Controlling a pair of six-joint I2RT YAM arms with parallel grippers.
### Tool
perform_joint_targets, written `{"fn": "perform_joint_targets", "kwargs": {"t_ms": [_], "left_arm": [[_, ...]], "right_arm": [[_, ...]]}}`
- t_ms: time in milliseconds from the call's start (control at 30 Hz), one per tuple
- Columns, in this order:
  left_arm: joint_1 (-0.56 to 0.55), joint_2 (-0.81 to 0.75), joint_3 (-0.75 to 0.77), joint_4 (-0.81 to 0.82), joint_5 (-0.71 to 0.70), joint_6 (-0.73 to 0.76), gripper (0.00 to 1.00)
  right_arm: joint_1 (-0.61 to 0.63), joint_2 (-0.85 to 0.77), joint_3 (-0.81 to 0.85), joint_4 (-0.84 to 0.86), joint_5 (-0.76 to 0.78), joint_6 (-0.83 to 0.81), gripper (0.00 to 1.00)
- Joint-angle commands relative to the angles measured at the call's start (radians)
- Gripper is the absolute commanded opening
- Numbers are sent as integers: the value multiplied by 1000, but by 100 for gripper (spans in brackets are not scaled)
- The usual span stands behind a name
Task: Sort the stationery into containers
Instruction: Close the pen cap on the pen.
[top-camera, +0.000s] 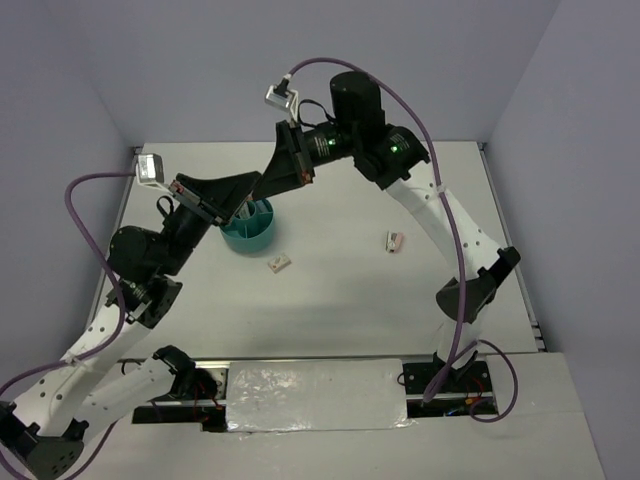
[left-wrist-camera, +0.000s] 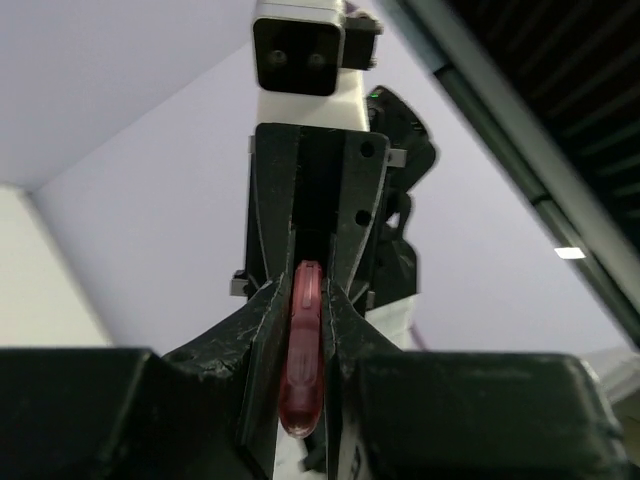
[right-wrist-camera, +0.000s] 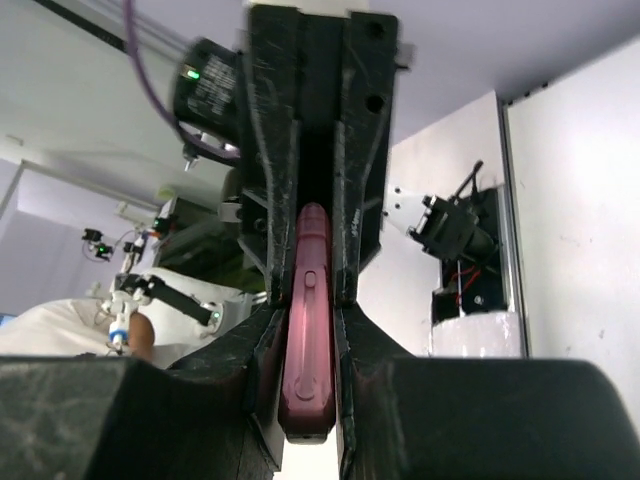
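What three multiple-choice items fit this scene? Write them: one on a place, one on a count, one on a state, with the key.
1. Where is the teal organizer in the top view?
A. Left of centre, by the spot where the arms meet
B. Far right corner
C. Between the arm bases

2. How many small pieces lie loose on the table?
A. None
B. Two
C. Five

3. What holds the pink marker?
A. Nothing; it lies flat
B. Left jaws and right jaws together
C. The organizer's centre cup

Key:
1 A, it sits just under the meeting wrists.
2 B, a whitish-tan piece and a pink-and-white piece.
3 B, each wrist view shows its own jaws shut on it, with the other arm's opposite.
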Motion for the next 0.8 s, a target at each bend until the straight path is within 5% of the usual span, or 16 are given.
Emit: {"fn": "perform_joint_targets", "kwargs": {"t_ms": [0,133,333,367,400,467,767], "left_arm": [[-88,19,13,-392,319,146,0],[13,45,158,-600,252,261,0],[168,70,227,-532,265,249,0],[186,72,230,-519,267,235,0],[193,72,242,-521,256,234,0],[207,70,255,-538,204,246,0],[273,59,324,-751,-9,277,0]], "right_arm": [[7,-31,-161,357,222,8,2],[-17,-169,-376,420,231,3,15],[-52,-281,-596,484,247,6,16],[-60,-299,-623,487,251,8,24],[-66,-306,-636,481,254,5,45],[-77,-324,-670,474,262,-3,60],[-129,-372,-826,492,279,-9,68]]}}
